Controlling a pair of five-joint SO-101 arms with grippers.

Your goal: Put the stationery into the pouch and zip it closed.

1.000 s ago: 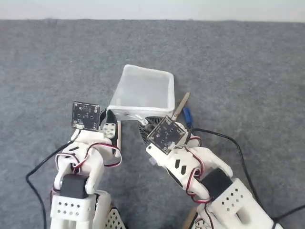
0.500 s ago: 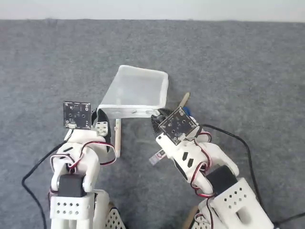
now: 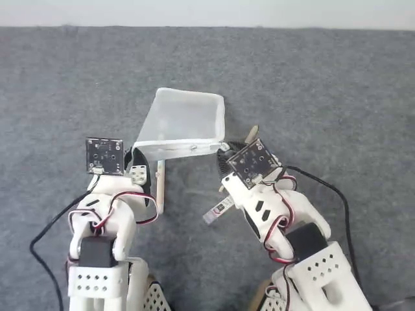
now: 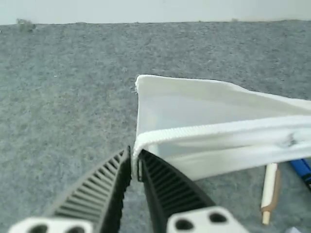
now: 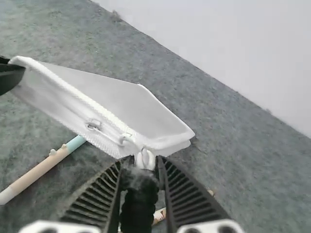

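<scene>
Pouch held at both ends of its zipper edge, stationery outside it on the mat.
High view: the pouch was gripped along its zipper edge, with the left gripper at one corner and the right gripper at the other, and a cream pen lay on the grey mat between the arms. Left wrist view: the left gripper was clamped on the pouch at the corner of its zipper tape; the cream pen and a blue item lay on the mat beyond. Right wrist view: the right gripper was clenched on the pouch at the white tab ending its zipper, with the cream pen lying under the raised edge.
</scene>
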